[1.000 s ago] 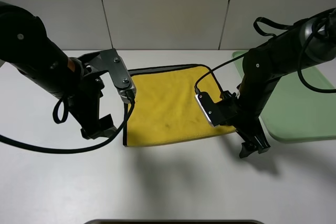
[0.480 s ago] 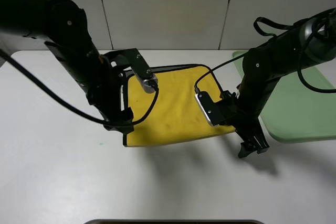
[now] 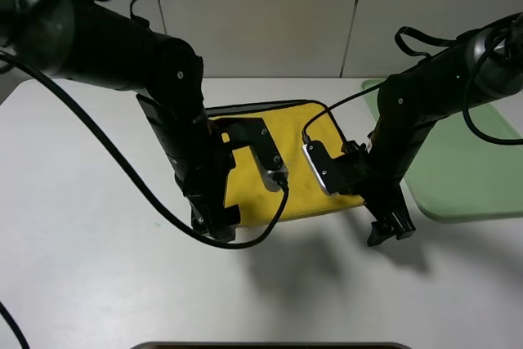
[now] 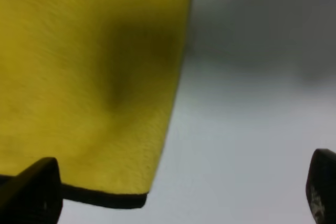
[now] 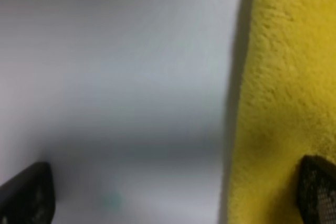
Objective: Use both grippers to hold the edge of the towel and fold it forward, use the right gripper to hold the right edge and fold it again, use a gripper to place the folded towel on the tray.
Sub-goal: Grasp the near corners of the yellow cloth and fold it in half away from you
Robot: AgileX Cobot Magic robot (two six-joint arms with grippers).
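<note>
The high camera looks down over the whole tabletop [image 3: 82, 284]; both wrist cameras sit close above it — each sharing a towel [image 3: 296, 132] edge.

White table [image 3: 82, 284], pale panelled wall [image 3: 261, 14] behind, dark strip [image 3: 270, 346] at its near edge

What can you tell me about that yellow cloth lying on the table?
It is a yellow fleecy towel, roughly square, edged with thin black trim. It lies flat and folded once on the white table, apart from the pale green tray on its right. The left gripper hangs open at its near left corner and the right gripper open at its near right edge. Neither holds it. The arms hide much of its middle.
</note>
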